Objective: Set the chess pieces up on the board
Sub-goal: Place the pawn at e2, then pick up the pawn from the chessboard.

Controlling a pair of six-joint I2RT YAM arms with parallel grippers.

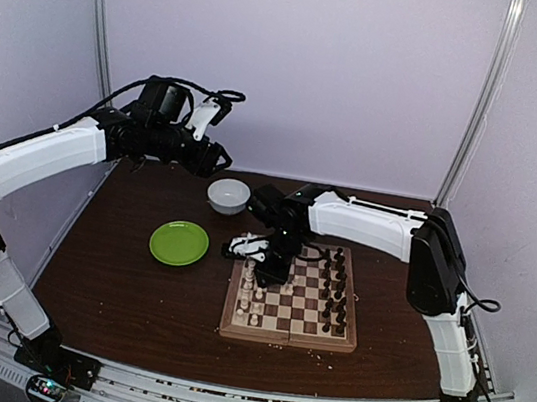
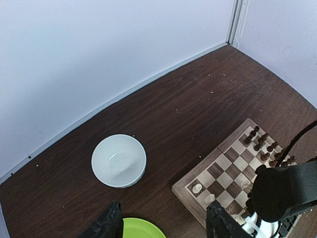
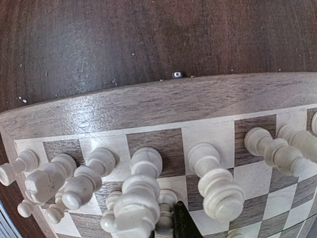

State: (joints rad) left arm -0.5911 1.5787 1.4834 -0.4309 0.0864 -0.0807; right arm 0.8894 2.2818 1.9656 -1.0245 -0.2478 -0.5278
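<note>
Chess pieces (image 3: pixel 141 193), one board (image 3: pixel 148 106), one bowl (image 2: pixel 119 161), one plate (image 1: pixel 178 243), left jaws wide, right jaws unclear

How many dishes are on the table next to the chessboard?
2: a white bowl toward the back, and a green plate left of the board. The arms may hide others.

Right arm (image 1: pixel 366 224) low over board (image 1: pixel 295 306), chess pieces (image 1: pixel 337 292) along two edges, left arm (image 1: pixel 53 157) raised

Looks like a robot lab cell. Blank pale walls (image 1: pixel 299 64), silvery frame posts (image 1: pixel 480 101) (bare metal), white arms (image 1: pixel 366 224) on a dark table (image 1: pixel 124 291).
</note>
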